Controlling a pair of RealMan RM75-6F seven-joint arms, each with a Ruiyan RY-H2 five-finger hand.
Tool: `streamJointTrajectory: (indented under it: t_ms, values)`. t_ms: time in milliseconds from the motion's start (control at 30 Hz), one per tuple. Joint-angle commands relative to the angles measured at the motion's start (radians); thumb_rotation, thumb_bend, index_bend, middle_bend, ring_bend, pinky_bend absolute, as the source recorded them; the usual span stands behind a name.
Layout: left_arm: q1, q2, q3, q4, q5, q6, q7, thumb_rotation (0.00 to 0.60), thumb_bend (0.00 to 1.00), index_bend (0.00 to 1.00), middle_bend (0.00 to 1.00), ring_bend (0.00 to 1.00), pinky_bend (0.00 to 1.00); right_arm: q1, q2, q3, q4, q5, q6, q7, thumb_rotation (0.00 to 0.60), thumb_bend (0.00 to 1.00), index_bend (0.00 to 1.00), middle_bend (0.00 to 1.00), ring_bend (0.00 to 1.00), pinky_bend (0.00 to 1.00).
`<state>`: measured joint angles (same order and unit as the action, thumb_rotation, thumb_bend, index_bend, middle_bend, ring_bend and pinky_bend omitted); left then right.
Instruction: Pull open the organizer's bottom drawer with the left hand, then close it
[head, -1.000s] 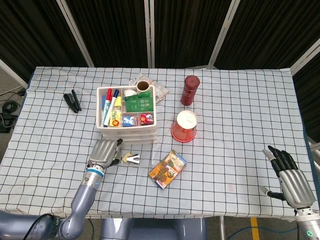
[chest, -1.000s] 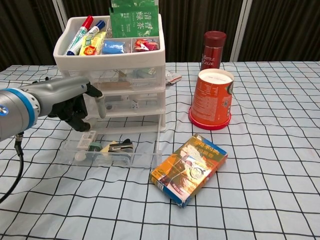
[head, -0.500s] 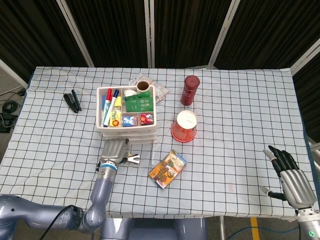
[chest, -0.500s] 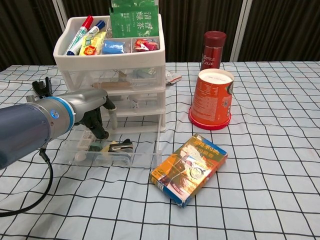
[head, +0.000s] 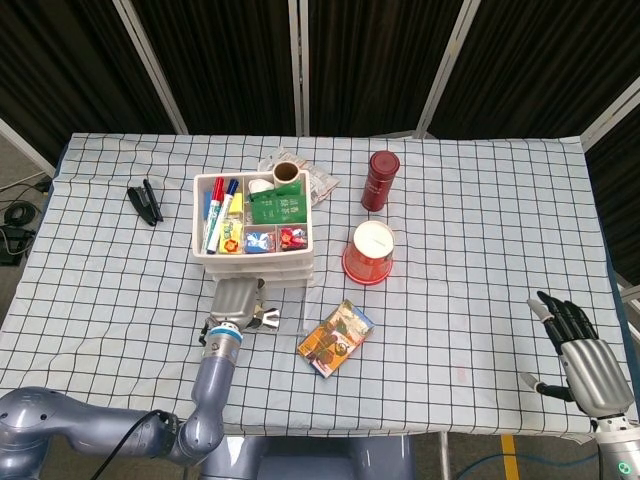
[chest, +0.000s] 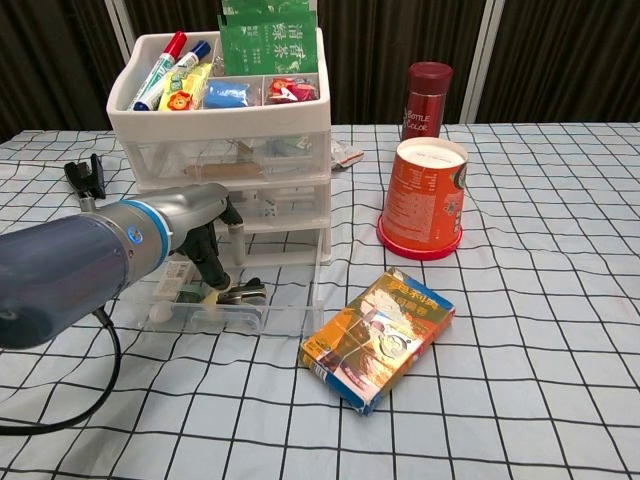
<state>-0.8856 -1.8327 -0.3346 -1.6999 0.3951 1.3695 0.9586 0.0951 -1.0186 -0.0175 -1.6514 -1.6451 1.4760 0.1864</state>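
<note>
The white three-tier organizer (head: 252, 228) (chest: 225, 150) stands left of centre, its top tray full of markers and packets. Its clear bottom drawer (chest: 270, 318) (head: 288, 318) is pulled out toward me, with a black clip (chest: 241, 293) and small items inside. My left hand (chest: 205, 240) (head: 238, 298) hovers over the drawer's left part. Its fingers are curled downward close to the organizer's front and I see nothing in them. My right hand (head: 580, 350) hovers with fingers spread at the table's near right corner, far from the organizer.
A red paper cup (chest: 424, 195) (head: 368, 250) and a dark red bottle (chest: 426, 98) (head: 380, 180) stand right of the organizer. A colourful card box (chest: 380, 335) (head: 335, 337) lies just right of the open drawer. A black clip (head: 146, 202) lies at the far left.
My left hand has moved right, from the drawer's left end to above the drawer. The drawer stays pulled out. The right hand has not moved.
</note>
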Motion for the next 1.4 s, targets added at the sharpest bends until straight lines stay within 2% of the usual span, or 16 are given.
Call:
streamJointTrajectory:
  t_ms: [33,500,1400]
  values:
    - [-0.008,-0.013,-0.003,0.010,-0.004,0.004,0.003,0.600,0.37,0.50,1.00,0.99,0.91,0.000,0.001,0.000,0.000,0.000,0.001,0.003,0.600,0.05,0.05,0.00,0.00,0.00]
    - [-0.037,-0.087,-0.015,0.065,-0.011,0.050,0.034,0.600,0.37,0.52,1.00,0.99,0.91,-0.002,0.012,-0.001,0.001,-0.007,0.009,0.028,0.600,0.04,0.05,0.00,0.00,0.00]
    - [-0.051,-0.153,-0.031,0.159,-0.010,0.028,0.049,0.600,0.38,0.52,1.00,0.99,0.91,-0.001,0.021,0.000,0.000,0.000,0.005,0.042,0.600,0.04,0.05,0.00,0.00,0.00]
